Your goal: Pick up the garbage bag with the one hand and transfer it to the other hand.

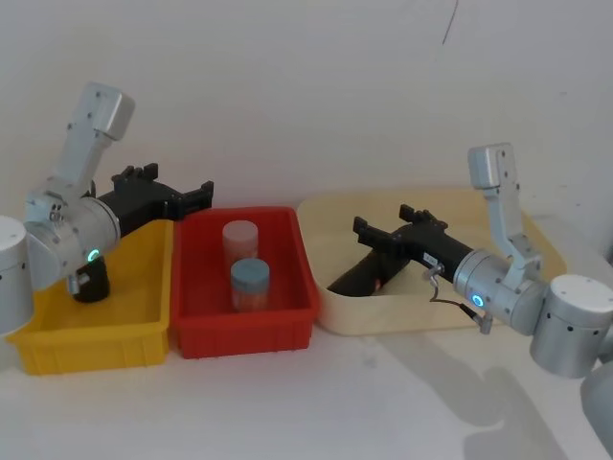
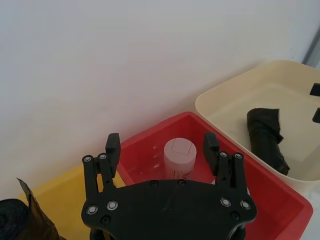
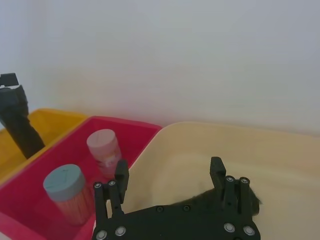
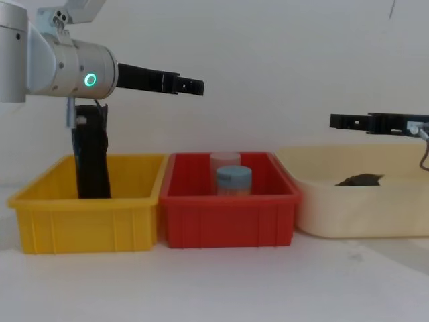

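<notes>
Bench (image 4: pixel 214 282): white, carries 3 bins in a row.
Cream tub (image 4: pixel 348 215): at the right, with a black crumpled thing (image 2: pixel 267 137) lying inside.
Yellow bin (image 4: pixel 80 215): at the left, holds the garbage bag (image 4: pixel 90 154).
Red bin (image 4: pixel 228 215): in the middle, 2 jars (image 1: pixel 250 278) inside.
Left claw (image 2: pixel 161 141): fingers apart, empty, in the air where the yellow and red bins meet.
Right claw (image 3: pixel 169 166): fingers apart, empty, above the cream tub.
Garbage bag: upright, taller than the bin walls, untouched.

Left gripper (image 2: pixel 161 144), fingers (image 2: pixel 112 147) spread above red bin (image 2: pixel 280 200), white-lidded jar (image 2: pixel 179 152), garbage bag (image 2: pixel 20 222)

Low yellow bin (image 4: pixel 87 221) walls around the garbage bag (image 4: pixel 91 161), left arm (image 4: pixel 60 64) close above.
</notes>
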